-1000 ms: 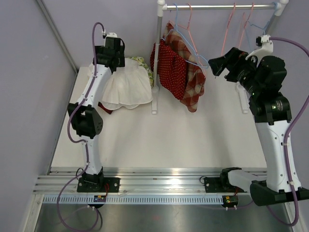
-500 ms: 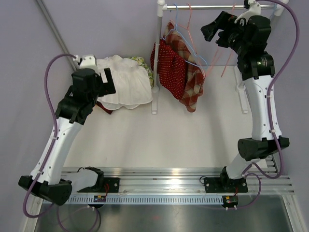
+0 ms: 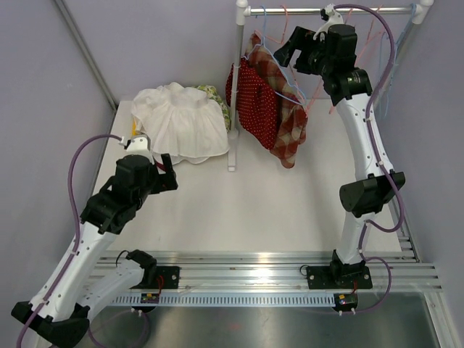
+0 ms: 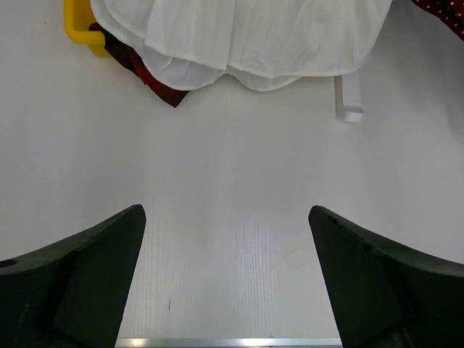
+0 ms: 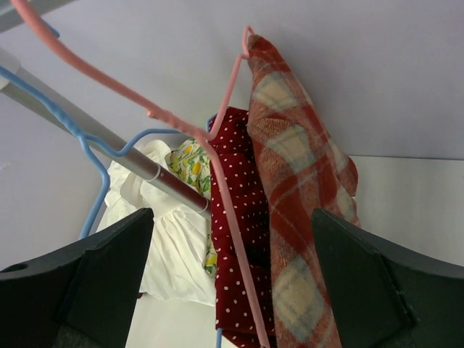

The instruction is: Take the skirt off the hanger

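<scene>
**Red plaid skirt [image 5: 297,181] not yet off its hanger [image 5: 217,163]**

It hangs draped from the rail [image 3: 319,11]. The right hand [image 3: 292,49], fingers spread, faces it, probably lining up a grip. The left hand [image 3: 164,172], spread and empty, hovers over the bench [image 4: 239,188], clear of the work.

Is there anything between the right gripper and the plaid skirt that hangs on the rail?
Nothing solid covers the plaid skirt. In the right wrist view the wire of a pink hanger crosses the space ahead of the right gripper, just left of the skirt, and a blue hanger lies farther left.
</scene>
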Robot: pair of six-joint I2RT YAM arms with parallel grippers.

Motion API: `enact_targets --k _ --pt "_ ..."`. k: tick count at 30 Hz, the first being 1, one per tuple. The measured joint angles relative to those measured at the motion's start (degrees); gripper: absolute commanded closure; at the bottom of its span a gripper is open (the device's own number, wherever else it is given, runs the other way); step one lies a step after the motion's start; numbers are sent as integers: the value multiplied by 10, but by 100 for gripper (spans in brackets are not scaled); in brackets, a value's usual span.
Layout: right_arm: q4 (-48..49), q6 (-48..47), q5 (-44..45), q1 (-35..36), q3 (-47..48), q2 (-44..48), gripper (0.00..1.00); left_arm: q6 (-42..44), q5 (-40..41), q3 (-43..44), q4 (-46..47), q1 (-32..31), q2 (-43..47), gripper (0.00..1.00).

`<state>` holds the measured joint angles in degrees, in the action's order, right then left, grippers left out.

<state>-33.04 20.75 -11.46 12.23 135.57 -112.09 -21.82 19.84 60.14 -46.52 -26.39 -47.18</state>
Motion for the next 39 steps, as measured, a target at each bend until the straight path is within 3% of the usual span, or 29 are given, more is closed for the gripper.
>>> enact_targets --k 2,4,5,9,12,13,18,24,28,35,39 --pt "3 -1 0 7 -5 0 21 -7 1 -22 -2 -2 16 1" --pt "5 -3 2 12 -11 0 45 -12 2 -44 2 -3 28 1" --pt "5 -6 3 13 -15 0 52 -15 2 -56 2 -3 33 1" --pt "2 -7 14 15 -19 -3 70 -24 2 -102 0 -7 47 1" --pt "1 -15 19 15 -19 -4 96 -27 5 -108 -1 -16 56 1" --pt "1 -19 19 15 -19 -4 100 -27 7 -108 1 -19 59 1" --pt "-23 -26 33 18 5 -8 100 -29 16 -108 3 -33 62 1" --pt "-96 -40 61 18 136 -54 100 -36 34 -108 3 -52 59 1" --pt "-89 -47 81 17 152 -43 100 -38 50 -108 1 -66 60 1" --pt "-68 -51 118 17 29 49 100 -29 50 -94 2 -80 57 1" --pt "-59 -47 125 17 -104 144 100 -7 44 -12 23 -145 8 1"
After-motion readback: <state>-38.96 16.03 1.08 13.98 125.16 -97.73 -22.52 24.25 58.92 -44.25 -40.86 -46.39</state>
